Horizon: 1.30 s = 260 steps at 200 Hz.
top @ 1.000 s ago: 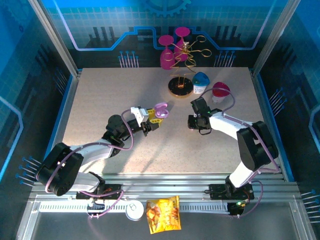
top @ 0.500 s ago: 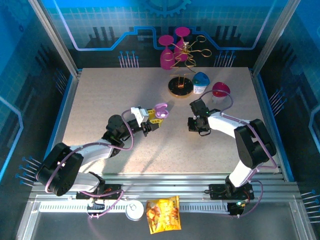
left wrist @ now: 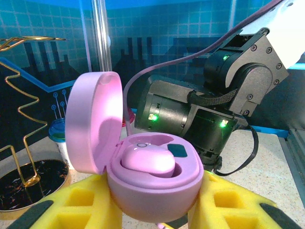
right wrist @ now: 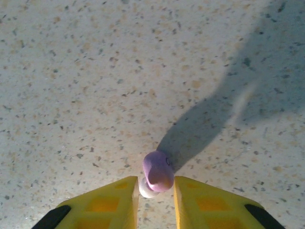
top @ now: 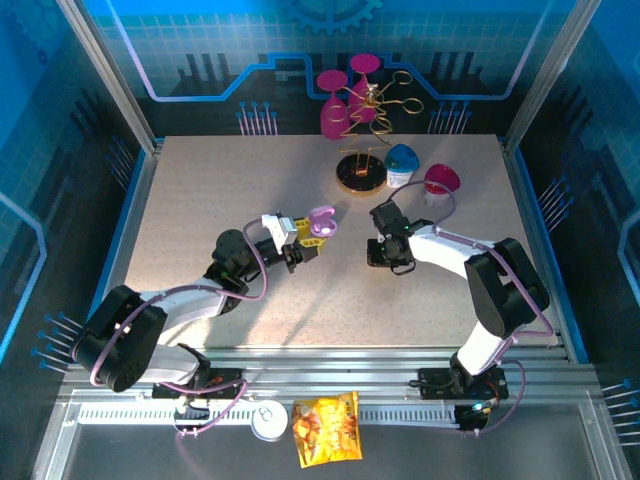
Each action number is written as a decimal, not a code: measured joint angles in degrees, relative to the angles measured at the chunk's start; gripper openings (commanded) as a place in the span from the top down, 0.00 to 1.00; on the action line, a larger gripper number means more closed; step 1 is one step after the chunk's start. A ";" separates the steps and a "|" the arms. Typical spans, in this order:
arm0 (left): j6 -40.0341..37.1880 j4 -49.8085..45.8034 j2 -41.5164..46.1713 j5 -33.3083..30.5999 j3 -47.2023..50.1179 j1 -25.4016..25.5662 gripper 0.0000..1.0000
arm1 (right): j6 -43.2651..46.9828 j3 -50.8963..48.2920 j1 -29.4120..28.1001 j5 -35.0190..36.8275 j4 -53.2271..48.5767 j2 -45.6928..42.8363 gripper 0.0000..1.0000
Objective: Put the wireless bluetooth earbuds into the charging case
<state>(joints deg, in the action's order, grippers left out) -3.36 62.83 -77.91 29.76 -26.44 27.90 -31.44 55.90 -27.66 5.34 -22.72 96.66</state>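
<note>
Left gripper (top: pixel 306 244) pinches the open lilac charging case (left wrist: pixel 152 188) between its pads, one earbud (left wrist: pixel 145 160) already seated inside. Right gripper (right wrist: pixel 156 200) is part open just over the second earbud (right wrist: pixel 158 171) on the table. Picking it up, carrying it across and inserting it remains.

My overhead camera sits above and behind the arm bases, looking down over the whole table (top: pixel 200 200). My left wrist camera looks out level past its yellow fingers (left wrist: pixel 81 200), very close to the open lilac case (left wrist: pixel 143 176), facing the right arm (left wrist: pixel 205 114) and the back wall (left wrist: pixel 167 28). My right wrist camera points straight down at the tabletop from close up, with a lilac earbud (right wrist: pixel 158 171) between its fingertips (right wrist: pixel 114 200). The overhead and left wrist views share the case and the right arm.
</note>
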 measured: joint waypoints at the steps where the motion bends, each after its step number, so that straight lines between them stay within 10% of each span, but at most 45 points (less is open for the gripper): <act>1: -0.02 0.02 0.00 0.00 0.02 0.00 0.78 | 0.00 0.00 -0.07 0.02 -0.02 0.00 0.74; 93: 0.00 0.04 0.00 0.00 0.11 0.00 0.78 | -0.46 -4.13 0.46 -1.09 5.88 -8.31 0.60; 260: 0.00 -0.83 0.09 0.02 0.22 -0.04 0.78 | 2.58 -3.63 5.62 -7.06 7.10 1.46 0.78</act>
<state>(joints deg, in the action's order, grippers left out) -3.36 62.00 -77.82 29.78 -26.22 27.86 -28.86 52.27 -22.04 -1.72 -15.62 98.13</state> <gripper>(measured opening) 0.339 0.200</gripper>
